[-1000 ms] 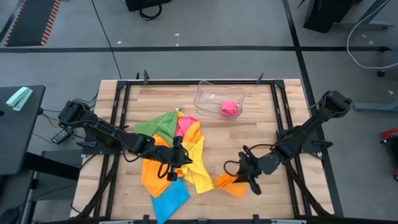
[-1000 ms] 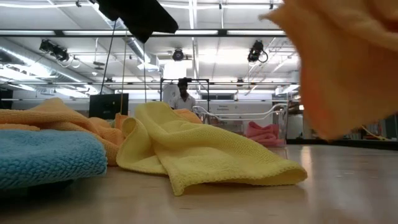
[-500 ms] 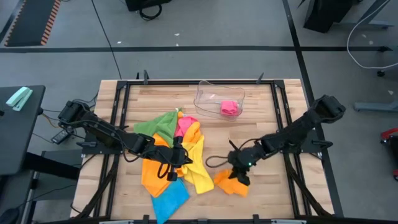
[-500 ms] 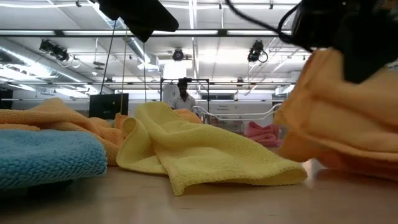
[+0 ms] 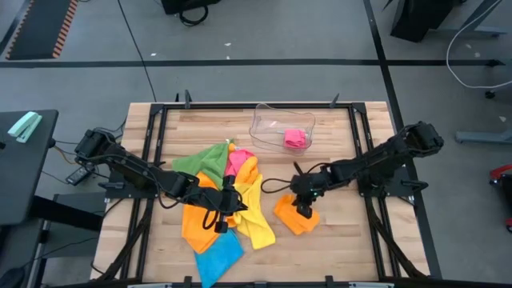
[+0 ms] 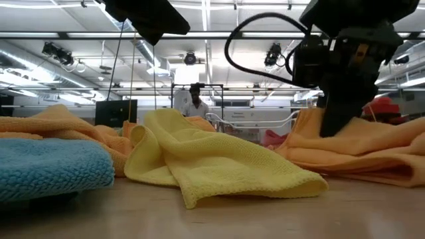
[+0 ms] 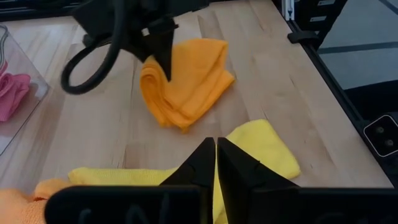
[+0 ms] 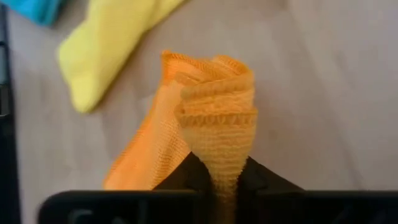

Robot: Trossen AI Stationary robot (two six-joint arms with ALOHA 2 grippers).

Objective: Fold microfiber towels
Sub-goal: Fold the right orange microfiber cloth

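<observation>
Right gripper [image 5: 302,210]: clamped on a bunched edge of the orange towel [image 5: 294,218]; in the right wrist view the cloth [image 8: 214,134] is pinched between the fingers.
Orange towel: on bare wood near the table's middle, apart from the pile, doubled over into a loose, uneven fold.
Step in hand, my reading: laying the fold down. You want the lifted edge lowered flat onto the lower layer, corners matched, before you let go.
Left gripper [image 7: 215,163]: fingers together, holding nothing, over the yellow towel [image 5: 254,216].
Pile: green, pink, yellow, orange, blue [image 5: 217,258] towels heaped left of centre.
Tray [image 5: 264,128]: clear, far side, one pink towel [image 5: 296,138] inside.
</observation>
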